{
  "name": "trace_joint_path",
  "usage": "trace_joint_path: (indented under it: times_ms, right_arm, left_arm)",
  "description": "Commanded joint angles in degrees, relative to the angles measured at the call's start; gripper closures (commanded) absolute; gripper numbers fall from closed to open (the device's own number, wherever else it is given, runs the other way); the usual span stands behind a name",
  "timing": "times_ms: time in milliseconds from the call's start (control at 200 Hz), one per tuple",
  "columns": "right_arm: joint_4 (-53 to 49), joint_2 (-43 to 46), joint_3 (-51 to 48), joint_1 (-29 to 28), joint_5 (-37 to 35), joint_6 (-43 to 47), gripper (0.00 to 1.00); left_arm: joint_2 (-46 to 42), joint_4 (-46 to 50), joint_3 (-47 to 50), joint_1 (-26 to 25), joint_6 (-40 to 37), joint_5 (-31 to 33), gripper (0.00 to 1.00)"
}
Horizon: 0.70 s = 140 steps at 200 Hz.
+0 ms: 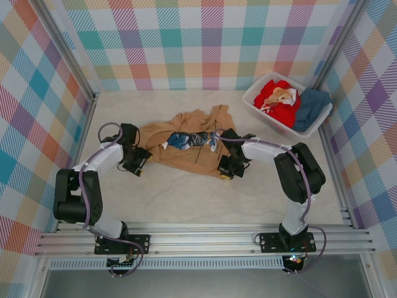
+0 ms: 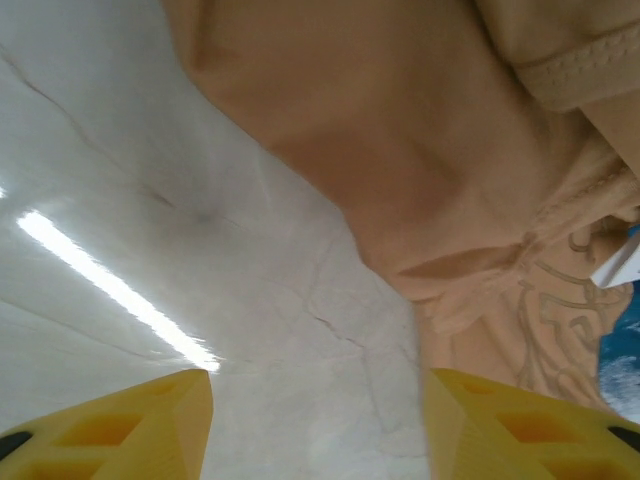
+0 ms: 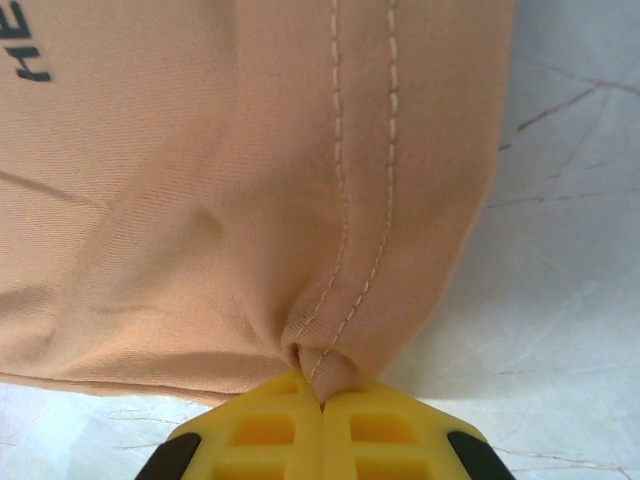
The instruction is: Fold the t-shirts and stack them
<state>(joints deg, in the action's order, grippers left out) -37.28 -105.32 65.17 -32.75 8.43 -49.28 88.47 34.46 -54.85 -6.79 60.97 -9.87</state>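
Note:
A tan-brown t-shirt (image 1: 186, 141) with a blue-and-white print lies crumpled in the middle of the table. At its near right hem my right gripper (image 1: 226, 167) is shut, and in the right wrist view the yellow fingertips (image 3: 322, 400) pinch a fold of the stitched hem of the tan cloth (image 3: 200, 200). My left gripper (image 1: 138, 162) sits at the shirt's left edge. In the left wrist view it (image 2: 315, 440) stands open over bare table, with the tan shirt (image 2: 400, 130) just ahead and beside its right finger (image 2: 520, 425). A red t-shirt (image 1: 276, 99) and a dark teal one (image 1: 313, 105) lie bunched in the basket.
The white slatted basket (image 1: 273, 119) stands at the back right corner. Checked walls close in the pale table (image 1: 205, 198) on three sides, and a metal rail runs along the near edge.

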Motion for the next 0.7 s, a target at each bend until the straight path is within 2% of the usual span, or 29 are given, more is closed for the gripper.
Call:
trace_joint_path:
  times_ms: [0,90,205,395,695]
  right_arm:
    - [-0.5,0.2,0.6,0.3,-1.0,0.5,1.0]
    - [-0.4,0.6,0.3,0.3,-1.0,0.7,1.0]
    - [-0.2,0.5,0.1,0.4,-1.0,0.8,1.0]
    - [-0.3,0.5,0.0,0.5,-1.0,1.2,1.0]
    - [-0.6,0.1,0.2,1.5,-1.0,2.2,1.0]
  left_arm:
    - [1.0,-8.9,2.0,-2.9,13.0,-0.7,0.42]
    - [2.4,-11.6,2.9,-3.7,17.7,1.2,0.42]
    - [4.2,-13.7,2.4,-3.8,19.1,3.4,0.47]
    - [6.4,-12.8,0.4,-3.7,15.8,7.0,0.66]
    - [3.3,-11.2,1.6,-2.7,11.2,10.1,0.94]
